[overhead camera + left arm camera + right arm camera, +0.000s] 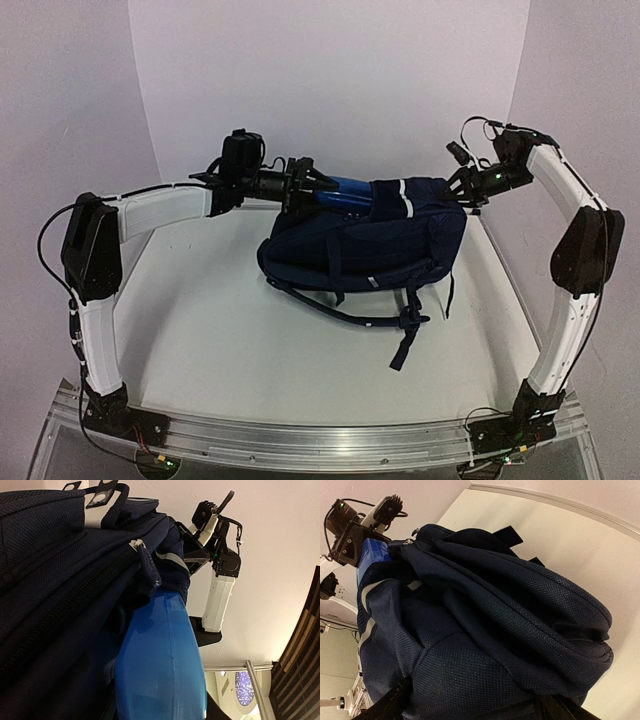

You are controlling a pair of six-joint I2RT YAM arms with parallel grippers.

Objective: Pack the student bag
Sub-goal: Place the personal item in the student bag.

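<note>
The navy student bag (pixel 385 240) is resting on the table, its straps lying at the front. My left gripper (pixel 303 187) is shut on a bright blue bottle (pixel 345 192) and holds its far end inside the bag's side pocket. In the left wrist view the blue bottle (pixel 162 665) fills the space between my jaws and runs into the bag (pixel 60 580). My right gripper (pixel 462 188) is shut on the bag's top right fabric. In the right wrist view the bag fabric (pixel 485 645) fills the frame between my fingers.
The white table (pixel 220 340) lies under the bag, with a raised rim along its right side (pixel 505 270). The bag's dark straps (pixel 405 320) lie on the table at centre. White walls close in the back and sides.
</note>
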